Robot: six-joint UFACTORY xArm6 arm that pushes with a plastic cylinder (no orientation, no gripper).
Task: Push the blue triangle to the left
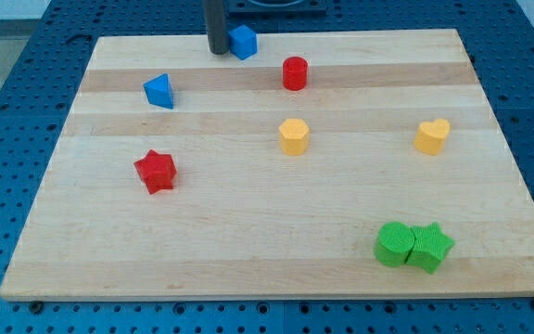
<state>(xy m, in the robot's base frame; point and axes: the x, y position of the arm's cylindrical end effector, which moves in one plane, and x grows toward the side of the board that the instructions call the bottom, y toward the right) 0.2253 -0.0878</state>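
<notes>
Camera view: no claw, just my tip (219,50) holding nothing, touching the blue cube (243,42) at the board's top; blue triangle (159,91) sits lower left, so I'd circle to its right side and shove squarely leftward.

Block count on the wooden board (248,250), eight in total:

- Blue: two, the blue triangle (158,91) and blue cube (243,42).
- Red: two, the red cylinder (294,72) and red star (155,171).
- Yellow: two, the yellow hexagon-like block (293,135) and yellow heart (431,135).
- Green: two, the green cylinder (395,244) and a green block (429,247), apparently a star.
</notes>
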